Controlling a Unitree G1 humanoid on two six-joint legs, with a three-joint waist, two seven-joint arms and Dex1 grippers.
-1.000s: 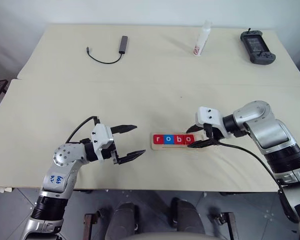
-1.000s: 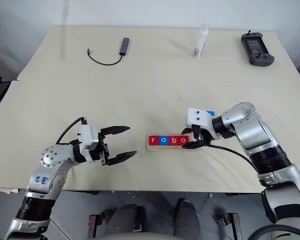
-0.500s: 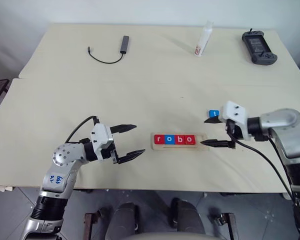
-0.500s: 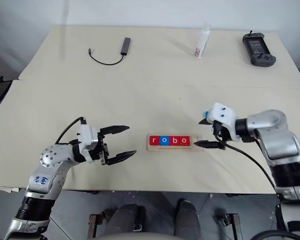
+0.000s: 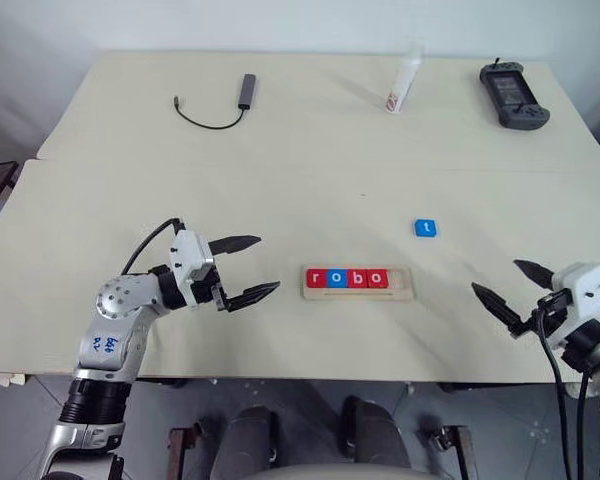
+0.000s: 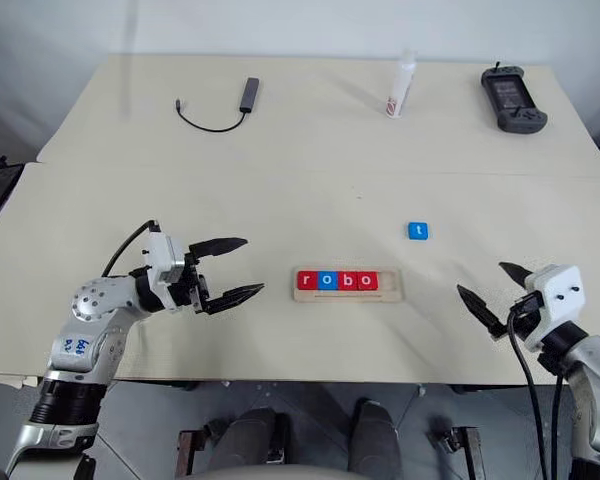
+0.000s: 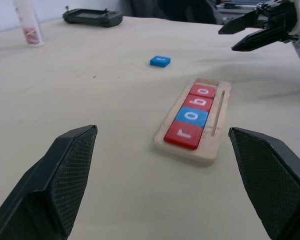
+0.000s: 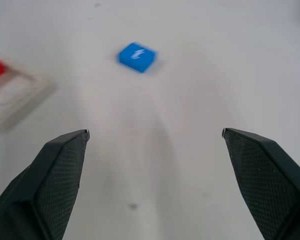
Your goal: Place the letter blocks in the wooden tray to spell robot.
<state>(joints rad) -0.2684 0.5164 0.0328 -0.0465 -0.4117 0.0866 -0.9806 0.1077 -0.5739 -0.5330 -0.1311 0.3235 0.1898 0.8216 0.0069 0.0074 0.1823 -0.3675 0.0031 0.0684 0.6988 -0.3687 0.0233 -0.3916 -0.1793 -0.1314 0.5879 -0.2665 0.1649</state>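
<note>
Now that the right gripper (image 5: 515, 297) is withdrawn from the wooden tray (image 5: 358, 295) with jaws spread empty | r-o-b-o seated | blue t block (image 5: 425, 228) lies ahead-left of it, untaken | left gripper (image 5: 244, 269) open.

In my right wrist view the pale wooden tray (image 8: 12, 97) is cut off at the edge. The small blue square t block (image 8: 137, 56) looks smeared.

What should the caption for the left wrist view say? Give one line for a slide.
Wooden tray holding r, o, b, o blocks, one slot empty; blue t block lies apart on the table.
</note>
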